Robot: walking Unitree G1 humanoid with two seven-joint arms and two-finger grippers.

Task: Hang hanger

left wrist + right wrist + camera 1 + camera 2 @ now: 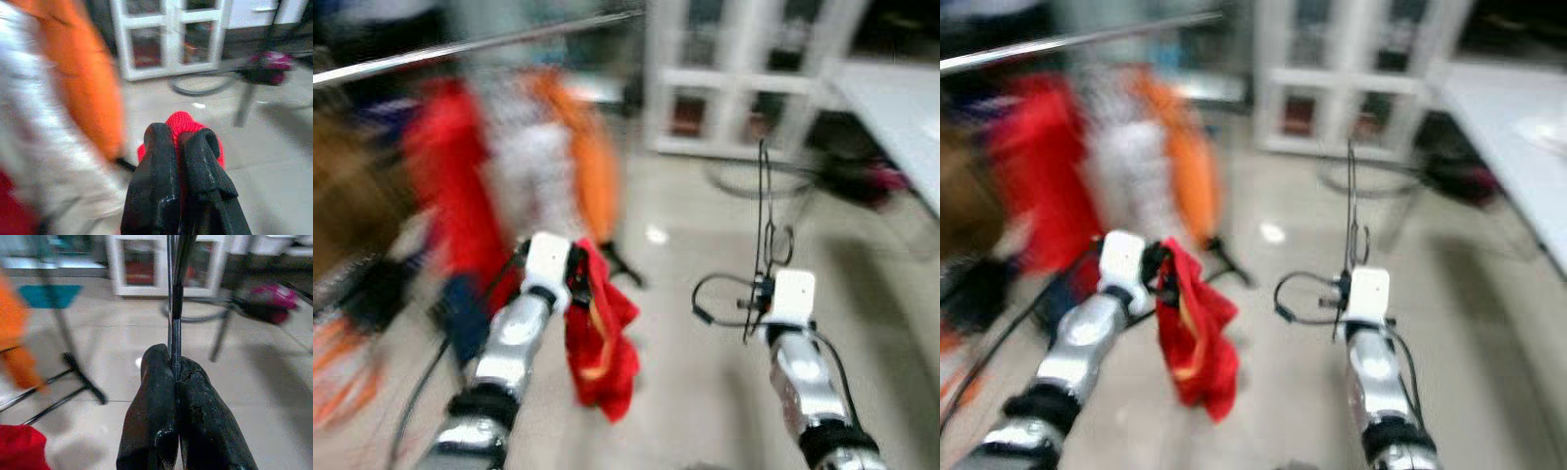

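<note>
The eye views are blurred. My left gripper (579, 276) is shut on a red knitted garment (600, 338) that hangs below it; in the left wrist view the fingers (156, 176) pinch the red fabric (182, 122). My right gripper (760, 294) is shut on a thin black wire hanger (765, 211) that stands upright above it, its fingers (156, 406) clamped on the wire (175, 308). A metal clothes rail (480, 44) runs across the upper left, beyond both grippers.
Red (450, 186), white (533, 166) and orange (592, 157) clothes hang from the rail. The rack's black foot (78, 377) rests on the tiled floor. A white glass-door cabinet (744, 78) stands behind, a white table (901, 108) at the right.
</note>
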